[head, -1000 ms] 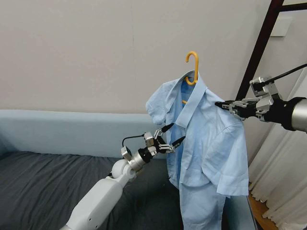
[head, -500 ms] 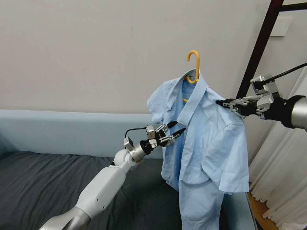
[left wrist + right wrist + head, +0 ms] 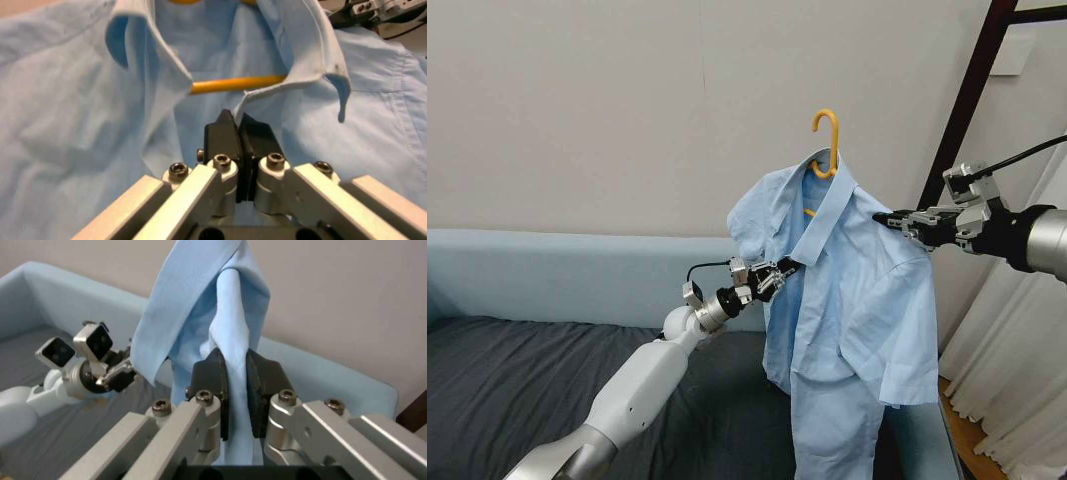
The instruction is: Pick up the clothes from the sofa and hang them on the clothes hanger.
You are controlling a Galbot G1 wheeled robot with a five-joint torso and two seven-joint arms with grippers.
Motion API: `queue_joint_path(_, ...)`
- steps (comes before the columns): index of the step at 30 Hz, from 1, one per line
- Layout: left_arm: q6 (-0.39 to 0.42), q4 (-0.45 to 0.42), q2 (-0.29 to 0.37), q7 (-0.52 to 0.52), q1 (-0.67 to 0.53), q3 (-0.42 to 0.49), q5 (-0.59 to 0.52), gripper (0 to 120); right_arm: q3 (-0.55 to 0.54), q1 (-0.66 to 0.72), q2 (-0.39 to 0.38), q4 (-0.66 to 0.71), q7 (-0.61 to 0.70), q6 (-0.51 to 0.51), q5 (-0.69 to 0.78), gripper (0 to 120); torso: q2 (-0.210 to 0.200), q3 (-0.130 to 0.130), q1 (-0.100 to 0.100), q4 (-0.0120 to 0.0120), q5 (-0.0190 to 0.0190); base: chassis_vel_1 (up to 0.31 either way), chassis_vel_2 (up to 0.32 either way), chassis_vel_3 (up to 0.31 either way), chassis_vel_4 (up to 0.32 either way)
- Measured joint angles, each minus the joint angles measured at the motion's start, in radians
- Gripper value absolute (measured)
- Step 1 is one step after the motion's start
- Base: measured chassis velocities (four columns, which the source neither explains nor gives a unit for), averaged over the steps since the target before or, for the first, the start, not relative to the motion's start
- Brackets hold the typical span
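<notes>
Light-blue cloth shirt [image 3: 852, 300] on yellow hooked plastic hanger [image 3: 836, 138], before wall, above right end of grey-cushioned sofa [image 3: 517, 390]. Left gripper [image 3: 789, 268] pinching shirt front edge, right side. Right gripper [image 3: 884, 217] pinching shirt's right shoulder. Dark slanted wooden post [image 3: 968, 100] behind right gripper.

1 shirt [image 3: 857, 300], light blue, centre-right. 1 hanger [image 3: 826, 130], yellow, hook up, inside the collar. 2 grippers: left gripper [image 3: 787, 268] at the shirt's right front edge, right gripper [image 3: 882, 218] at its right shoulder. 1 sofa [image 3: 527, 270], pale blue w/ dark grey seat, left & far. 1 dark slanted post [image 3: 972, 90], far right. 1 white curtain [image 3: 1007, 350], right edge.
</notes>
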Motion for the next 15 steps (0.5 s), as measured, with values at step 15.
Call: queue_joint_path(15,-0.045,-0.056,0.044,0.008,-0.020,0.005,0.192,0,0.003,0.032,0.006,0.003,0.066,0.023,0.120,7,0.000,0.000,0.000,-0.0003,0.0001,0.000,0.000,0.000,0.000)
